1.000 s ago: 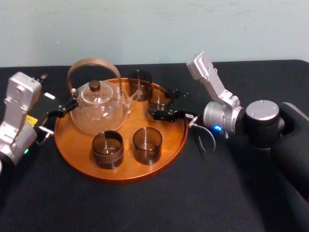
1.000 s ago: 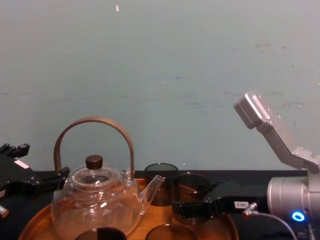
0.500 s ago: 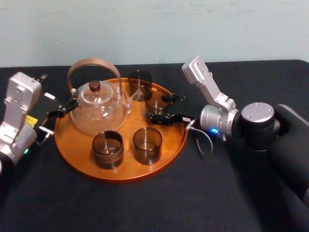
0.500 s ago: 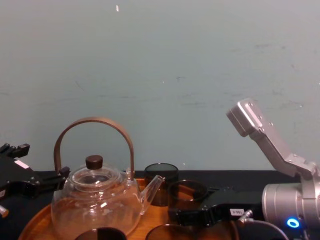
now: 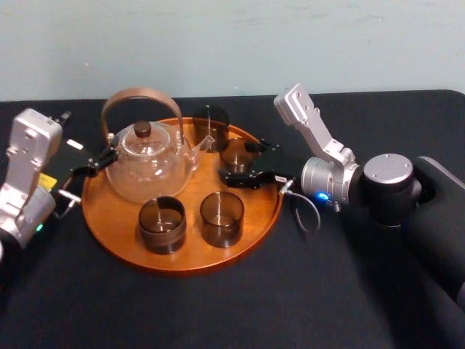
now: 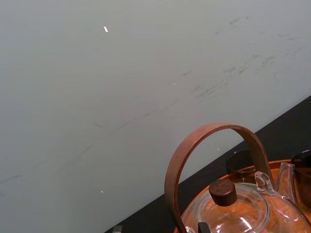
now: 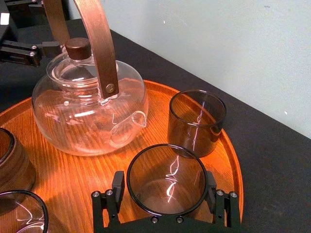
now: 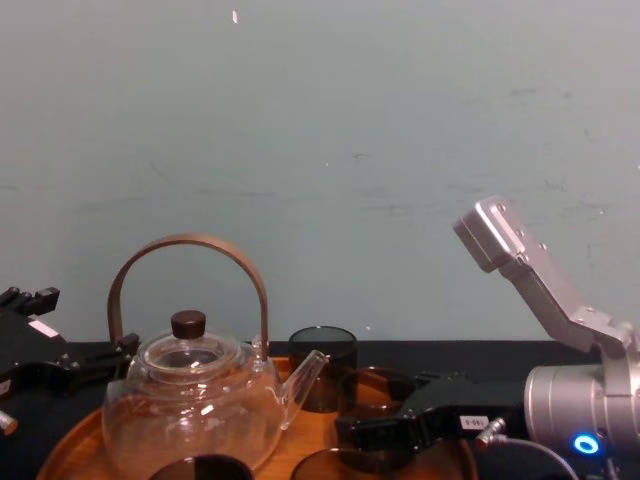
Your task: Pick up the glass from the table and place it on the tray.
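A smoky glass (image 5: 237,155) sits between the fingers of my right gripper (image 5: 245,161), on the far right part of the round orange-brown wooden tray (image 5: 182,259). In the right wrist view the glass (image 7: 166,178) is upright, the gripper (image 7: 165,187) is open around it, and the tray's wood (image 7: 146,136) lies beneath it. The chest view shows the glass (image 8: 385,385) on the tray surface behind the dark fingers. My left gripper (image 5: 93,164) rests open at the tray's left rim beside the teapot. The tray stands on the black-cloth table (image 5: 290,291).
A glass teapot (image 5: 145,163) with a brown hoop handle fills the tray's left half. Another smoky glass (image 5: 211,122) stands at the tray's far edge, right behind the one between my open fingers. Two more cups (image 5: 221,217) (image 5: 162,224) stand at the tray's front.
My right gripper has opened slightly around the glass and has barely moved. The left arm has not moved.
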Robot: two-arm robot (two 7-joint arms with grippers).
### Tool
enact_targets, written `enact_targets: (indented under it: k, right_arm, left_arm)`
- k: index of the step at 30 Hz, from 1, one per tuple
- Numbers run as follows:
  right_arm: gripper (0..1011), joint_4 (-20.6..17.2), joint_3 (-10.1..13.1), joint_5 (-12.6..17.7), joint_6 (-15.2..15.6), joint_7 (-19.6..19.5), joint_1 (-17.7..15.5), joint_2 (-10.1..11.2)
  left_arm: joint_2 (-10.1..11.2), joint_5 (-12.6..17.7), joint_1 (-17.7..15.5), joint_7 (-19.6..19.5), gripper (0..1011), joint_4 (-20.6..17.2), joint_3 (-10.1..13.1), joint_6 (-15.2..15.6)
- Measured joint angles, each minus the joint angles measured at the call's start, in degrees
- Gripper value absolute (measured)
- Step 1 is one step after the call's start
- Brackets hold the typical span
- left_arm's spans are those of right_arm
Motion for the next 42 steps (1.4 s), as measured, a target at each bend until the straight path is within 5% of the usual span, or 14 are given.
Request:
enact_targets:
  k: [13, 23, 42]
  right_arm:
    - [1002, -0.34, 0.38, 0.44, 0.01, 0.64, -0.53, 0.33]
    - [1002, -4.36, 0.92, 1.33, 1.44, 0.72, -3.23, 2.25]
    - [1002, -19.12, 4.46, 4.59, 3.36, -1.73, -12.8, 11.06]
  left_arm:
    - [0.0, 0.0, 0.0, 0.0, 1010, 0.0, 0.0, 0.0]
    - [0.0, 0.0, 0.0, 0.0, 1010, 0.0, 0.0, 0.0]
    - [0.0, 0.0, 0.0, 0.0, 1010, 0.0, 0.01, 0.0]
